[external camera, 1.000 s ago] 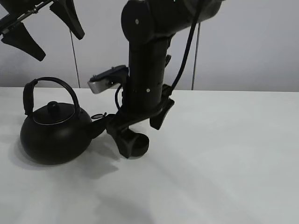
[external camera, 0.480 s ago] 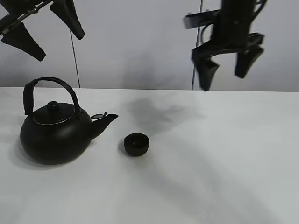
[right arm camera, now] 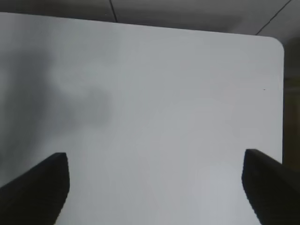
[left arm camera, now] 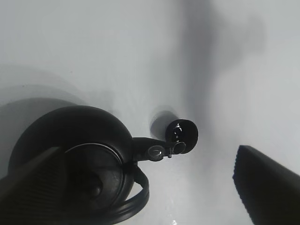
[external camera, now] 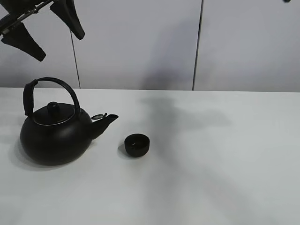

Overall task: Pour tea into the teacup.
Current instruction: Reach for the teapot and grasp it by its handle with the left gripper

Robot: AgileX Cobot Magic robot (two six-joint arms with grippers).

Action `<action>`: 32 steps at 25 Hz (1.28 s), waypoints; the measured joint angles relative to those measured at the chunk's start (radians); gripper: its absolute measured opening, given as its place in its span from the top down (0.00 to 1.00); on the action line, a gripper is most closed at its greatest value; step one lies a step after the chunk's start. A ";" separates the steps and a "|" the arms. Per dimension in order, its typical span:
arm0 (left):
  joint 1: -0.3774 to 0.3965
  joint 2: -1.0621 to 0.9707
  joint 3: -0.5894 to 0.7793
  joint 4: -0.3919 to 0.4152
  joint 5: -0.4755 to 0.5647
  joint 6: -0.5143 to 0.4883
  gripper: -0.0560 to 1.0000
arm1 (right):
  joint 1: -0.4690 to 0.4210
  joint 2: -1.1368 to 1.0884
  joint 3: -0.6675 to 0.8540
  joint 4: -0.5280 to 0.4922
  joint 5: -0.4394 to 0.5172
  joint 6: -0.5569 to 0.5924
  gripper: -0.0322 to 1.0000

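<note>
A tiny round black teacup [external camera: 137, 145] stands alone on the white table [external camera: 225, 154], just right of the spout of a big black kettle [external camera: 55, 133] with an arched handle. From above, the left wrist view shows the teacup [left arm camera: 183, 132] beyond the kettle [left arm camera: 75, 159]. My left gripper [external camera: 44, 29] hangs open high above the kettle at the upper left, holding nothing; its gap [left arm camera: 150, 187] frames the kettle. My right gripper [right arm camera: 154, 187] is open and empty over bare table; it is out of the high view.
The table's rounded far corner [right arm camera: 276, 44] and edge show in the right wrist view. A grey panelled wall [external camera: 140, 42] stands behind the table.
My right arm has let go of the teacup, risen up and to the right, and left the high view. The teacup stays on the table. The left gripper has not moved.
</note>
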 joint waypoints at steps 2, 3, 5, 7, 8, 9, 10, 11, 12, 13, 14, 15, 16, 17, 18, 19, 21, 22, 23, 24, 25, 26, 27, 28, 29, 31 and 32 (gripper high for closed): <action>0.000 0.000 0.000 0.000 0.000 0.000 0.29 | 0.000 -0.112 0.057 0.011 0.003 0.014 0.30; 0.000 0.000 0.000 0.000 0.000 0.000 0.29 | 0.000 -0.176 0.092 0.016 0.005 0.017 0.30; 0.000 0.000 0.000 0.000 0.000 0.000 0.29 | 0.000 -0.298 0.165 0.025 0.009 0.026 0.30; 0.000 0.000 0.000 0.000 0.000 0.000 0.29 | 0.000 -0.432 0.257 0.031 0.014 0.045 0.30; 0.000 0.000 0.000 0.000 0.000 0.000 0.29 | 0.000 -0.488 0.298 0.031 0.016 0.054 0.30; 0.000 0.000 0.000 0.000 0.000 0.000 0.29 | 0.000 -0.554 0.349 0.031 0.022 0.061 0.30; 0.000 0.000 0.000 0.000 0.000 0.000 0.29 | 0.000 -0.620 0.403 0.031 0.023 0.068 0.30; 0.000 0.000 0.000 0.000 0.000 0.000 0.29 | 0.000 -0.686 0.458 0.031 0.024 0.071 0.30; 0.000 0.000 0.000 0.000 0.000 0.000 0.29 | 0.000 -0.743 0.506 0.031 0.024 0.073 0.30; 0.000 0.000 0.000 0.000 0.000 0.000 0.29 | 0.000 -0.812 0.565 0.031 0.025 0.074 0.30; 0.000 0.000 0.000 0.000 0.000 0.000 0.29 | 0.000 -0.882 0.625 0.031 0.025 0.074 0.30; 0.000 0.000 0.000 0.000 0.000 0.000 0.29 | 0.000 -0.954 0.675 0.031 0.025 0.074 0.31; 0.000 0.000 0.000 0.000 0.000 0.000 0.29 | 0.000 -1.017 0.734 0.031 0.028 0.074 0.31; 0.000 0.000 0.000 0.000 0.000 0.000 0.29 | 0.000 -1.093 0.791 0.031 0.029 0.074 0.31; 0.000 0.000 0.000 0.000 0.000 0.000 0.29 | 0.000 -1.168 0.847 0.031 0.030 0.074 0.31; 0.000 0.000 0.000 0.000 0.000 0.000 0.29 | 0.000 -1.229 0.889 0.031 0.031 0.074 0.31; 0.000 0.000 0.000 0.000 0.000 0.000 0.29 | 0.000 -1.366 0.981 0.031 0.031 0.074 0.31; 0.000 0.000 0.000 0.000 0.000 0.000 0.29 | 0.000 -1.431 1.014 0.031 0.029 0.074 0.31; 0.000 0.000 0.000 0.000 0.000 0.000 0.29 | 0.000 -1.482 1.049 0.031 0.026 0.073 0.31; 0.000 0.000 0.000 0.000 0.000 0.000 0.29 | 0.000 -1.540 1.080 0.025 0.021 0.073 0.31; 0.000 0.000 0.000 0.000 0.000 0.000 0.29 | 0.000 -1.592 1.107 0.025 0.016 0.072 0.31; 0.000 0.000 0.000 0.000 0.000 0.000 0.29 | 0.000 -1.631 1.127 0.025 0.005 0.071 0.31; 0.000 0.000 0.000 0.000 0.000 0.000 0.29 | 0.000 -1.671 1.148 0.025 -0.003 0.070 0.31; 0.000 0.000 0.000 0.000 0.000 0.000 0.29 | 0.000 -1.695 1.166 0.023 -0.004 0.070 0.31; 0.000 0.000 0.000 0.000 0.000 0.000 0.29 | 0.000 -1.706 1.186 0.022 -0.005 0.070 0.31; 0.000 0.000 0.000 0.000 0.000 0.000 0.29 | 0.000 -1.707 1.226 0.019 -0.002 0.066 0.31; 0.000 0.000 0.000 0.000 0.000 0.000 0.29 | 0.000 -1.707 1.254 0.016 0.001 0.064 0.31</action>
